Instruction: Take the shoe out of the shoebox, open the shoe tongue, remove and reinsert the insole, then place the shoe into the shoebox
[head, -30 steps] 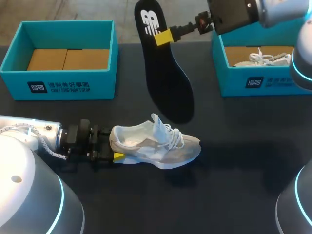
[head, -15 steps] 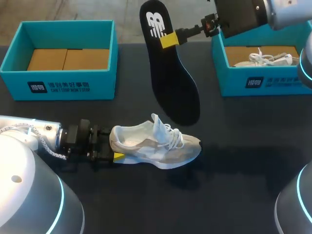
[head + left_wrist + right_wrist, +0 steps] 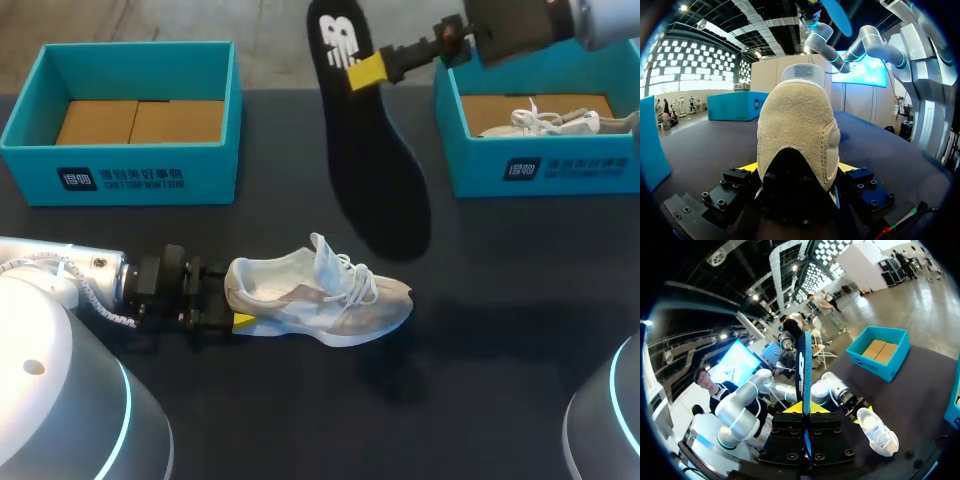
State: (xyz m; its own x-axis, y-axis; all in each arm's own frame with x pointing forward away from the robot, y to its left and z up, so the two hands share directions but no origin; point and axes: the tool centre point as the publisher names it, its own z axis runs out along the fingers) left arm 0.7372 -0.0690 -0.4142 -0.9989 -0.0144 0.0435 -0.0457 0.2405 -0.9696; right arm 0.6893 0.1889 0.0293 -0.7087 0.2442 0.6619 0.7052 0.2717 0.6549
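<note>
The shoe, pale mesh with a fuzzy suede heel, stood on its sole on the dark matte counter. Its tongue was raised and its long axis ran side to side, heel toward the left arm. The left tool was clamped on that heel. The flat black insole hung above the counter, logo end up and toe end slanting down toward the shoe, pinched near its heel by the right tool. Teal cardboard boxes flanked them: the left box with a bare brown floor, and the right box holding another shoe.
</note>
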